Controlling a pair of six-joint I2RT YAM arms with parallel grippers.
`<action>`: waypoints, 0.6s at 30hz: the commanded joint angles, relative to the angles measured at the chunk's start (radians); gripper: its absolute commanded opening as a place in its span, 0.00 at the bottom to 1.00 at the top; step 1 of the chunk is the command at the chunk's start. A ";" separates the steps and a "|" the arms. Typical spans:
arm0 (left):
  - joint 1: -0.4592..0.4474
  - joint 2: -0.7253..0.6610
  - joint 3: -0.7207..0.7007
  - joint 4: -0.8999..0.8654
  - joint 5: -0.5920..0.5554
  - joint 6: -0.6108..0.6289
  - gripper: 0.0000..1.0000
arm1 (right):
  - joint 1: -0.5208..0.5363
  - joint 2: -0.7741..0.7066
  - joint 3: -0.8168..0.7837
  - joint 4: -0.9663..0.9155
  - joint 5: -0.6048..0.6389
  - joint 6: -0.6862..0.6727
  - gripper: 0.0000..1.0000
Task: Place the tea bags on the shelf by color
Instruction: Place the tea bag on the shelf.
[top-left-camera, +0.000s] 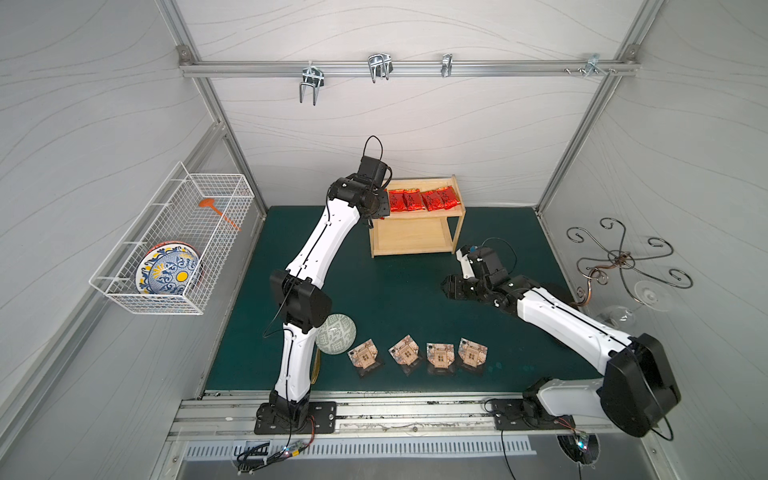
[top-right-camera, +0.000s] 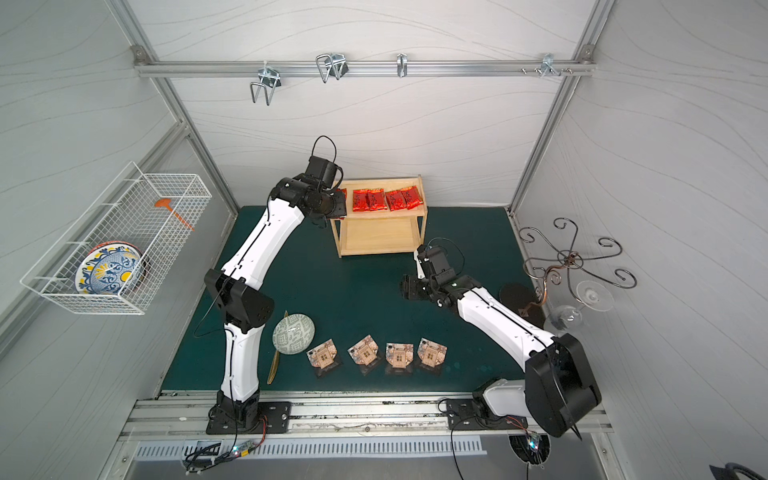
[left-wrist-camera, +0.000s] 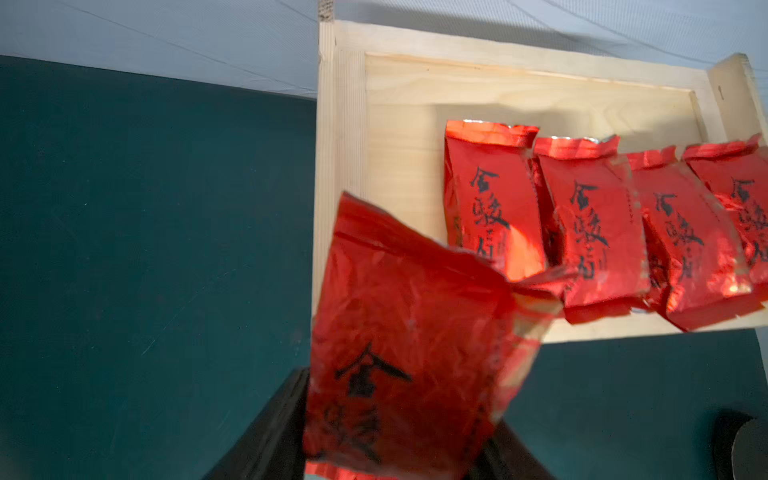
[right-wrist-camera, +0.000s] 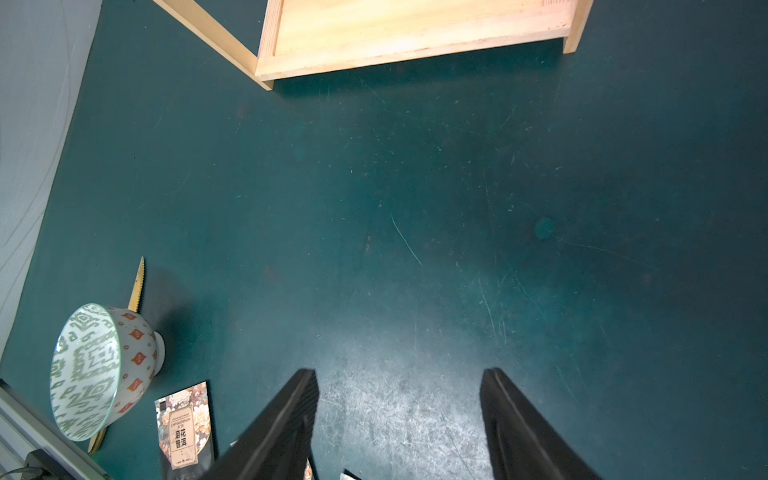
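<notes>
Currently my left end effector (top-right-camera: 337, 206) is clamped on one red sachet (left-wrist-camera: 407, 340), its dark fingers (left-wrist-camera: 266, 436) pinching the bottom part of the foil. The sachet sticks out ahead of the end effector, over the left front corner of the shelf (top-left-camera: 415, 245), a small two-tier pine rack standing at the back of the green desk (top-left-camera: 395, 291). I cannot tell whether the foil touches the wood.

Just to the right of this end effector, four red sachets (top-left-camera: 424, 200) lie in a row on the top tier, edges overlapping, black print facing up. In the left wrist view, the held sachet covers the lower corner of the nearest one in the row.

My right end effector (right-wrist-camera: 399, 374) hangs low over the bare desk in front of the shelf's right end. Its jaws are spread apart with nothing between them.

In front of it, near the front edge of the desk, four tan pouches (top-left-camera: 417, 355) sit side by side in a row. Left of that row a green-patterned bowl (top-left-camera: 335, 334) stands upright, with a gold serrated knife (right-wrist-camera: 137, 286) behind it. Both are close to my left arm's lower link.
</notes>
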 joint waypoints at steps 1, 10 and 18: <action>0.013 0.024 0.048 0.075 0.028 -0.006 0.56 | -0.010 -0.018 0.003 -0.024 -0.007 -0.004 0.67; 0.022 0.054 0.028 0.119 0.030 -0.053 0.56 | -0.021 -0.014 -0.007 -0.017 -0.021 -0.002 0.67; 0.023 0.067 0.020 0.140 0.042 -0.064 0.57 | -0.021 -0.002 -0.010 -0.008 -0.023 0.001 0.67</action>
